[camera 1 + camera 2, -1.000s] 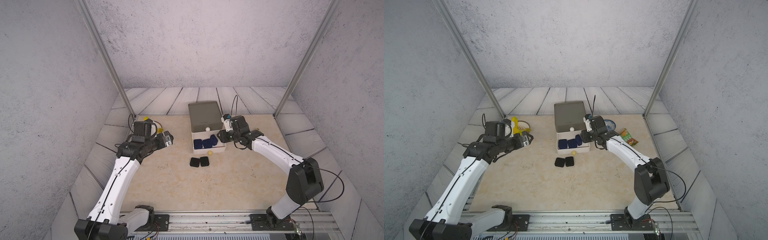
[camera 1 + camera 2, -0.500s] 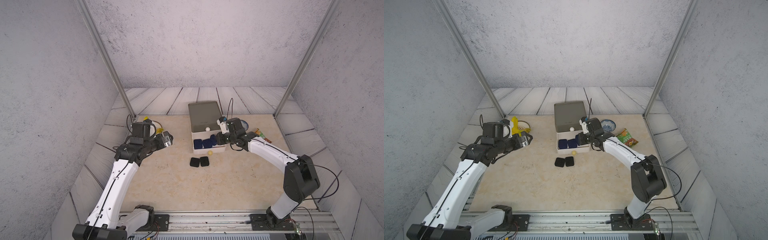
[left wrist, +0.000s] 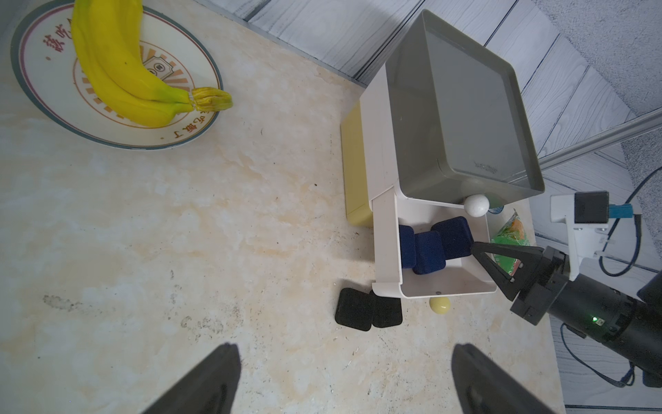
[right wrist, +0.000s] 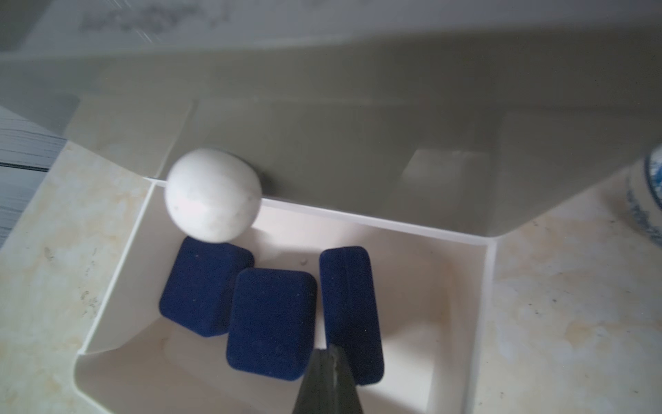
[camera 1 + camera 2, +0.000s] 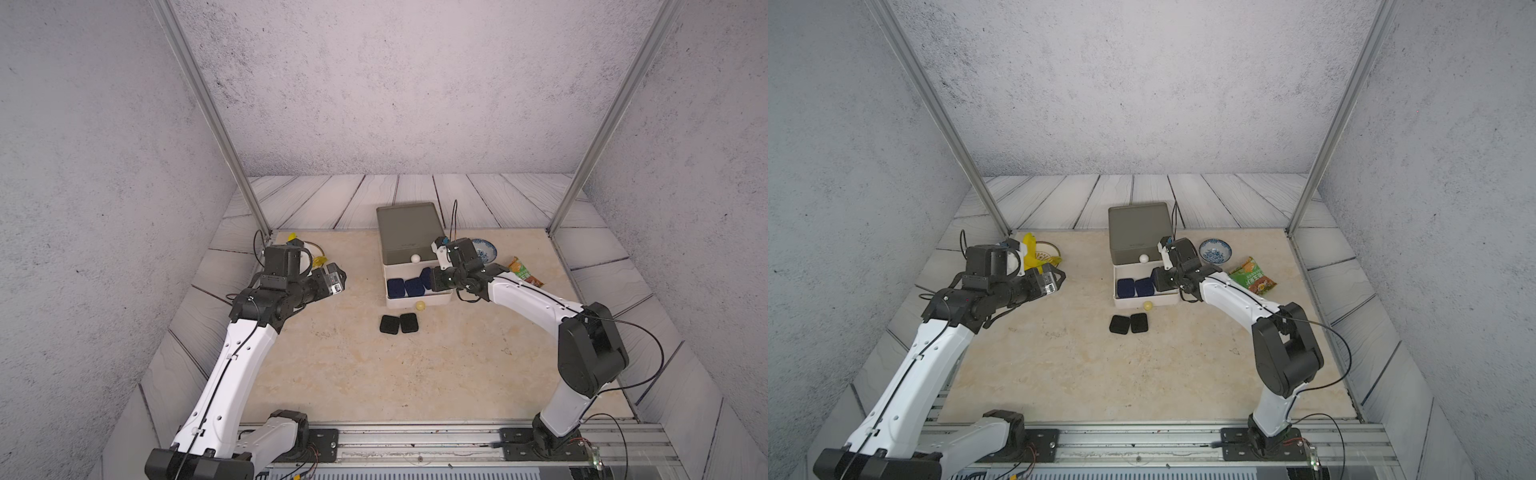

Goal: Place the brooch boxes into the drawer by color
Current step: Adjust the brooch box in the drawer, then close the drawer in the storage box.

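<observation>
1. Hovering over the pulled-out white drawer (image 3: 387, 251) of the cabinet (image 5: 409, 232), the right hand (image 3: 480, 246) is clenched with nothing between its fingers. Its tip is just beside the tilted blue box (image 4: 349, 308); whether they touch cannot be told.
2. The left hand (image 3: 345, 347) is spread wide and empty, above the bare worktop (image 5: 353, 374) at 9 o'clock from the cabinet and well apart from it.
3. Two flat blue boxes (image 4: 272, 322) lie in the white drawer next to the tilted one, below the white knob (image 5: 415, 258) of the grey tier.
4. Two black boxes (image 5: 389, 324) lie side by side, touching, on the worktop at 6 o'clock from the cabinet, near the yellow knob (image 5: 420, 306).
5. The beige marbled worktop also carries a plate (image 3: 211, 71) with bananas (image 3: 118, 68) at 10 o'clock. A blue-patterned bowl (image 5: 1214, 250) and a green snack packet (image 5: 1252, 278) are at 2 o'clock.
6. Grey speckled walls, two metal posts and pale plank-patterned panels enclose the worktop, and a rail at 6 o'clock carries both arms.
</observation>
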